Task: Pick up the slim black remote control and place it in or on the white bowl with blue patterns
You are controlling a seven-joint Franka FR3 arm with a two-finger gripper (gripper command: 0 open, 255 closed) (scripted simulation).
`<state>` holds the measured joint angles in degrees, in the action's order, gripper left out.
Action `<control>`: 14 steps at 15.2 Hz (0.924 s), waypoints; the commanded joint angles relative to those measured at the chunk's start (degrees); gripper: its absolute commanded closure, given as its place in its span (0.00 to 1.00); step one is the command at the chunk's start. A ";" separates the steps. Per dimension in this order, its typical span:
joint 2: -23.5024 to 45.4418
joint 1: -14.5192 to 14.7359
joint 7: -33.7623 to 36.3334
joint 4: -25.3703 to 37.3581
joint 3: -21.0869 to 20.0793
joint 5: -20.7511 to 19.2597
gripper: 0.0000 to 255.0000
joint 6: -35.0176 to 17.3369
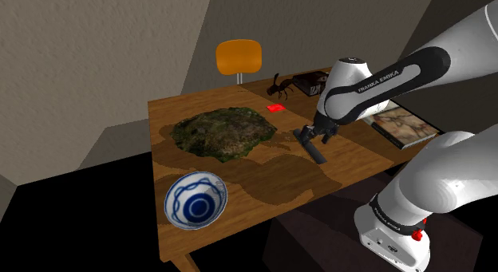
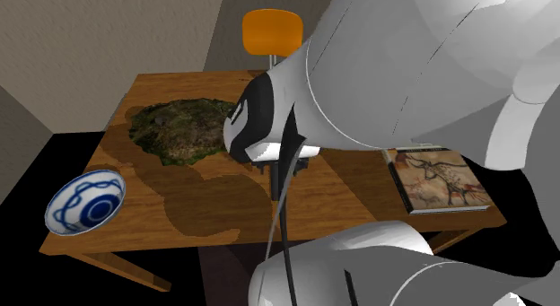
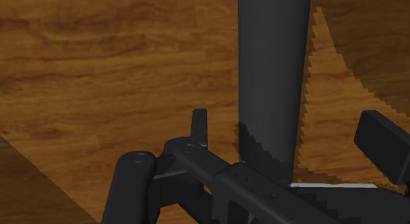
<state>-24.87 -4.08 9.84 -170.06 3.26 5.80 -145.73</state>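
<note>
The slim dark remote (image 1: 318,153) lies flat on the wooden table (image 1: 263,179), near its middle right in the shoulder view. My gripper (image 1: 310,135) is down over the remote's far end. In the wrist view the remote (image 3: 273,71) runs lengthwise between my fingertips (image 3: 199,123), and the gripper (image 3: 292,134) is open with gaps on both sides, so nothing is held. The white bowl with blue patterns (image 1: 195,201) stands upright near the table's front left corner, well away from the gripper. The bowl (image 2: 85,202) sits at the left in the second exterior view.
A green mossy mat (image 1: 223,132) lies between the remote and the bowl's side. Behind are a small red item (image 1: 275,108), a black insect figure (image 1: 279,88) and a dark box (image 1: 307,83). A picture book (image 1: 405,125) lies right; an orange chair (image 1: 239,57) stands beyond.
</note>
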 commanded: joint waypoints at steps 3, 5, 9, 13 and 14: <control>3.88 0.81 -0.64 -0.72 0.31 0.99 0.00 -4.65; 3.87 0.81 -0.64 -0.72 0.30 0.99 0.00 -4.65; 3.88 0.81 -0.64 -0.72 0.30 0.99 0.00 -4.65; 3.87 0.81 -0.64 -0.72 0.30 0.99 1.00 -4.63; 3.84 0.83 -0.60 -0.69 0.28 1.00 1.00 -4.59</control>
<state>-21.14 -3.47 9.25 -170.64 3.73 6.72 -150.30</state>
